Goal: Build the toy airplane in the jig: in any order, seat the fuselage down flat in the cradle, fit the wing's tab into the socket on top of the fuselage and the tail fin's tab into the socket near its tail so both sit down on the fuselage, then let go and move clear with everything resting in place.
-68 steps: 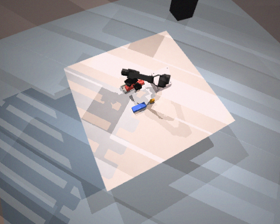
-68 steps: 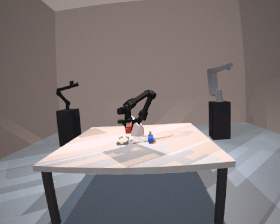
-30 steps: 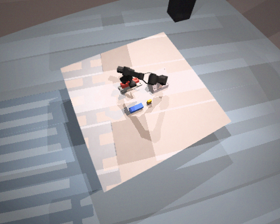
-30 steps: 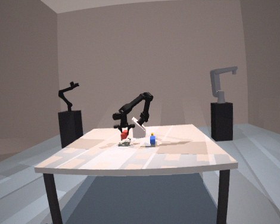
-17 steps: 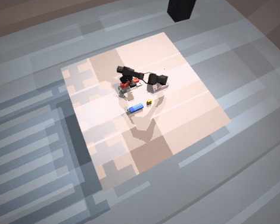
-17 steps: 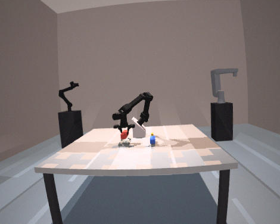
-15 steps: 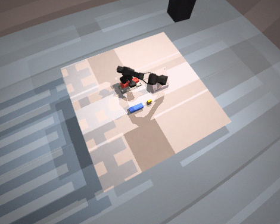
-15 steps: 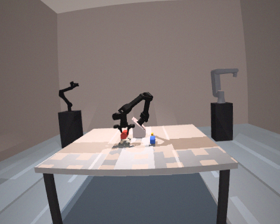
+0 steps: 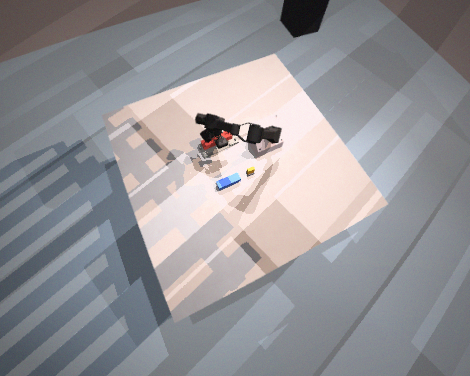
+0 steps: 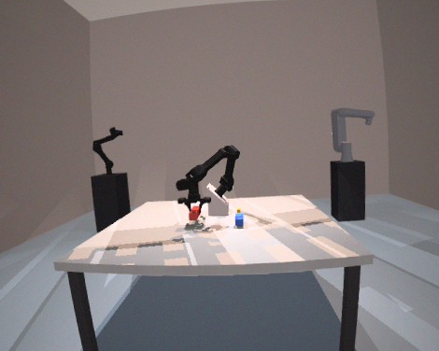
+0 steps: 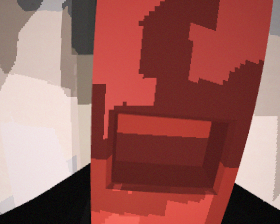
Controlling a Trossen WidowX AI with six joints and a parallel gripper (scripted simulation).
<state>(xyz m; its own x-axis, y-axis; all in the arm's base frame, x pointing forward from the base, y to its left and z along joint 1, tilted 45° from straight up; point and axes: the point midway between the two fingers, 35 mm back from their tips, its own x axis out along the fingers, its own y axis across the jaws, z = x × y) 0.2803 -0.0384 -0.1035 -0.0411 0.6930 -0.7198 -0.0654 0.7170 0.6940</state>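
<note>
The red fuselage (image 9: 208,144) (image 10: 194,213) (image 11: 185,100) is between the fingers of my gripper (image 9: 217,140) (image 10: 194,207), which is shut on it. In the wrist view its rectangular socket faces up at me. The fuselage is over the pale jig (image 9: 233,143) (image 10: 196,227), low down; whether it touches the cradle cannot be told. The blue wing (image 9: 228,181) (image 10: 239,219) lies on the table to one side of the jig. The small yellow tail fin (image 9: 251,171) (image 10: 238,210) lies near one end of the wing. The cradle's inside is hidden.
The arm's pale base block (image 9: 265,148) (image 10: 218,207) stands on the table (image 9: 294,229) (image 10: 144,258) close to the jig. Two other arms stand on black pedestals (image 10: 110,200) (image 10: 347,190) beyond the table.
</note>
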